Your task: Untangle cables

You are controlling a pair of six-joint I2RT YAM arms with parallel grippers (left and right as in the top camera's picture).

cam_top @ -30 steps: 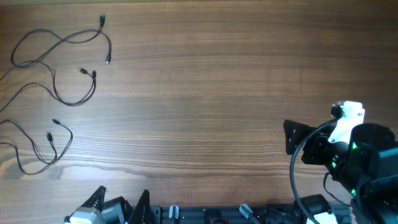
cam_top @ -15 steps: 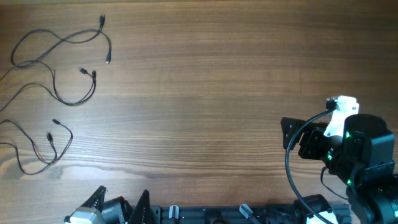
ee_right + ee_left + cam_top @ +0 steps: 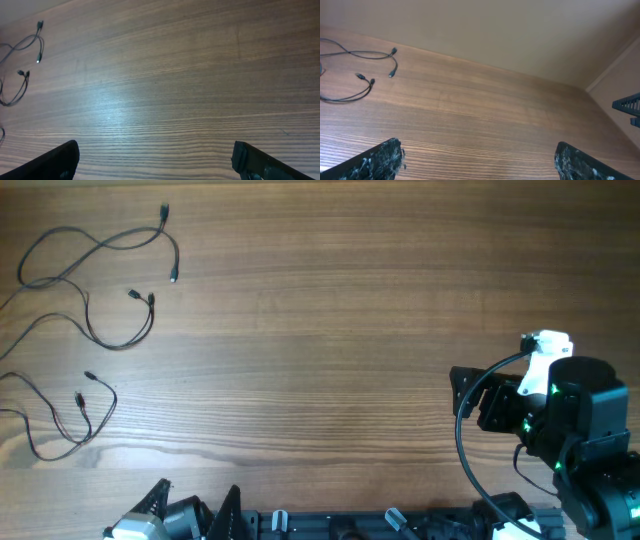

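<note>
1. The cables [image 3: 88, 310] are thin, black, flexible cords. They lie flat in loose, wavy loops at about 10 o'clock on the table in the overhead view, spread out rather than knotted. Small, stubby plug ends tip the strands. Two plugs lie just beside each other near the middle of the group. In the left wrist view the cables [image 3: 367, 55] are far off at 10 o'clock, and in the right wrist view they [image 3: 24, 86] are at 9 o'clock.
2. The left gripper [image 3: 192, 505] sits at 7 o'clock on the table's near edge. Its jaws are spread wide and hold nothing, well apart from the cables. Its fingers [image 3: 380, 157] are matte black with a rough surface flecked with pale scuffs.
3. The table [image 3: 320, 330] is smooth, mid-brown wood with fine, straight grain running side to side and a soft sheen.
4. The right gripper [image 3: 462, 395] is at 4 o'clock, pointing toward 9 o'clock. Its jaws are spread wide and empty, far from the cables. Its fingers [image 3: 55, 160] are plain, dark and blocky. Behind them the arm is black, with a white cap, green lights and a thick black lead looping down.
</note>
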